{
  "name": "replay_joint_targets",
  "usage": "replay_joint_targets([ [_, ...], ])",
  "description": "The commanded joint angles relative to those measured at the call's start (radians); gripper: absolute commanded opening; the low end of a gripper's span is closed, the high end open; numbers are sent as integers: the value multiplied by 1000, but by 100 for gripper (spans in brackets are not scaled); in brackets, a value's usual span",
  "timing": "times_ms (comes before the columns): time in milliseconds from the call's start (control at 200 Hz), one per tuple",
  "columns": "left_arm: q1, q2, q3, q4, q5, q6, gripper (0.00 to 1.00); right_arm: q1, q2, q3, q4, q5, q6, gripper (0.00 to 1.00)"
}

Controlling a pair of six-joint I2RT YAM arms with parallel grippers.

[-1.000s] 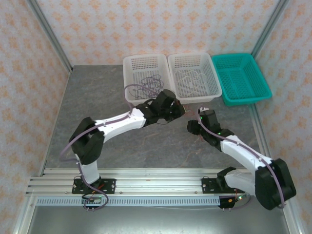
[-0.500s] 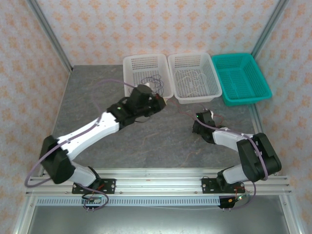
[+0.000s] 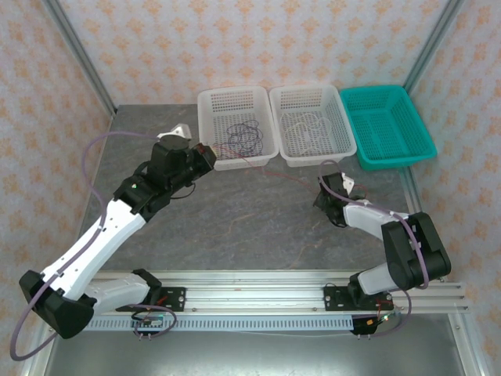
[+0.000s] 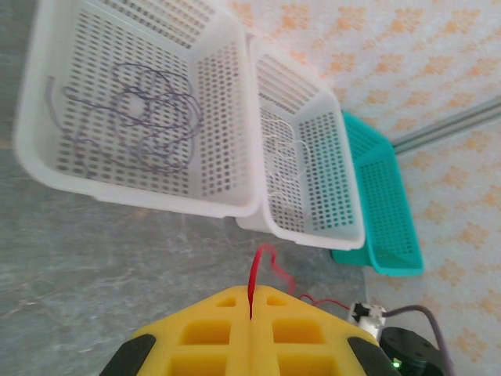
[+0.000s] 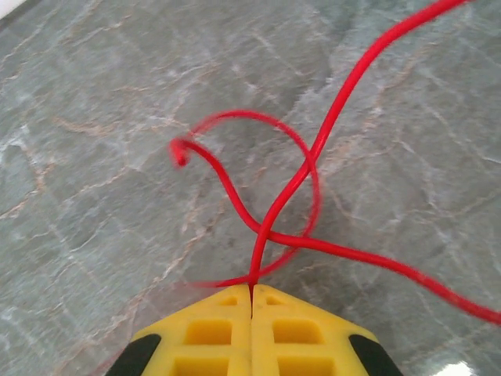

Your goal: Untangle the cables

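A thin red cable (image 3: 270,170) slopes down from my left gripper (image 3: 205,149), by the front of the left white basket, to my right gripper (image 3: 322,185). In the left wrist view the yellow fingers (image 4: 219,329) meet, with the red cable (image 4: 262,262) pinched in their seam at the left gripper (image 4: 250,291). The right gripper (image 5: 251,288) is shut too, on the red cable (image 5: 313,157), which loops and crosses itself on the table just ahead. A dark purple cable (image 3: 241,135) lies coiled in the left white basket (image 3: 211,106). A white cable (image 3: 309,125) lies in the middle basket (image 3: 338,117).
A teal basket (image 3: 419,133) stands at the back right, beside the two white ones. Patterned walls and metal posts close in the grey marbled table (image 3: 235,227). The left arm stretches far across the table's left half.
My left arm has swung left, away from the right arm, drawing the red cable out between them. The right gripper has closed on the red cable.
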Motion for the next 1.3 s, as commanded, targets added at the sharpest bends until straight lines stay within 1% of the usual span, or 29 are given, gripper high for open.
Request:
replay_joint_targets([
  [0, 30, -50, -18, -44, -44, 47, 0, -11, 0, 27, -69, 69, 65, 0],
  [95, 34, -60, -17, -50, -34, 68, 0, -11, 4, 30, -81, 76, 86, 0],
  [270, 45, -83, 1, -76, -64, 111, 0, -14, -6, 31, -99, 78, 111, 0],
  [325, 50, -85, 16, -100, -81, 126, 0, -16, -12, 36, -112, 99, 124, 3],
  [410, 80, -101, 32, -142, -111, 144, 0, -37, -21, 30, -120, 102, 155, 3],
  [540, 194, -127, 9, -149, -15, 134, 0, -98, -27, -1, -91, 34, 199, 3],
  [636, 244, -132, 5, -186, -1, 132, 0, -116, -26, -7, -98, 37, 221, 3],
  [711, 263, -148, -21, -174, 13, 125, 0, -121, -26, -2, -107, 29, 222, 3],
  [806, 265, -154, -51, -135, 54, 122, 0, -122, -31, -4, -102, 25, 215, 3],
  [846, 265, -148, -57, -122, 80, 130, 0, -122, -37, -4, -91, 4, 194, 4],
  [876, 265, -144, -60, -111, 104, 137, 0, -122, -44, -4, -77, -19, 173, 6],
  [901, 265, -139, -62, -103, 125, 138, 0, -122, -54, -3, -65, -44, 154, 10],
  [926, 265, -133, -64, -95, 143, 141, 0, -122, -65, -1, -54, -71, 135, 16],
  [971, 264, -124, -63, -87, 172, 146, 0, -122, -91, 10, -51, -117, 104, 31],
  [1006, 265, -118, -62, -85, 189, 149, 0, -120, -117, 23, -56, -159, 87, 39],
  [1036, 265, -115, -60, -82, 199, 153, 0, -118, -141, 37, -65, -185, 76, 45],
  [1116, 265, -115, -59, -70, 221, 156, 0, -102, -220, 77, -89, -213, 38, 52],
  [1176, 265, -115, -58, -53, 244, 154, 0, -75, -286, 108, -95, -221, -9, 55],
  [1226, 265, -114, -55, -41, 265, 150, 0, -36, -329, 132, -93, -214, -86, 56],
  [1296, 264, -113, -53, -21, 295, 140, 0, 33, -376, 174, -96, -207, -204, 60],
])
